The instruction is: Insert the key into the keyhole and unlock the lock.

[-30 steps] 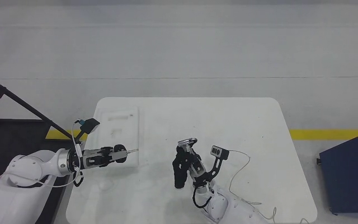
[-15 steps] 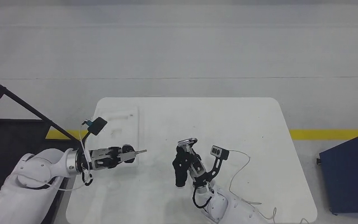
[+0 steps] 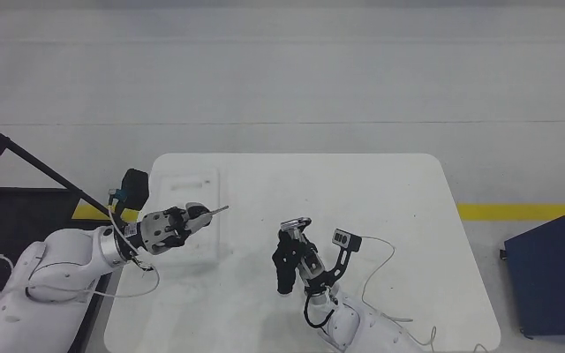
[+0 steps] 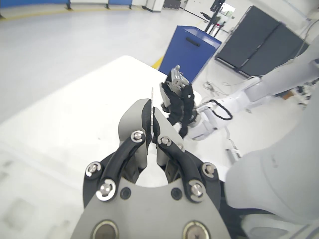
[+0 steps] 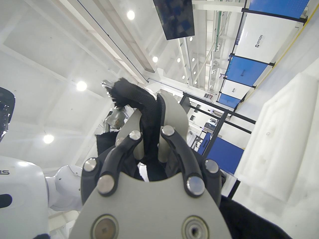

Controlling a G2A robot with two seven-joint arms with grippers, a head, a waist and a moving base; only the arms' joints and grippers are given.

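My left gripper (image 3: 198,217) (image 4: 152,117) is shut on the key (image 3: 216,210) (image 4: 152,98). The thin silver blade sticks out past the fingertips, above the table's left part and pointing toward the lock. My right gripper (image 3: 294,257) (image 5: 150,115) stands near the table's front middle, pointing upward. It is shut on the lock (image 3: 297,226) (image 4: 177,79) (image 5: 116,119), a silver metal body partly wrapped in black cloth (image 5: 134,93). A gap of table lies between key tip and lock. The keyhole is not visible.
A white foam tray (image 3: 188,189) (image 5: 276,135) lies on the white table (image 3: 388,194) at the left, under the key. A thin cable (image 3: 381,266) trails from the right wrist. A blue cabinet (image 3: 539,275) (image 4: 189,50) stands off the table's right side.
The left arm has moved toward the far side over the tray and turned, so the key now points diagonally up and right instead of straight right. The right arm with the lock has kept still.
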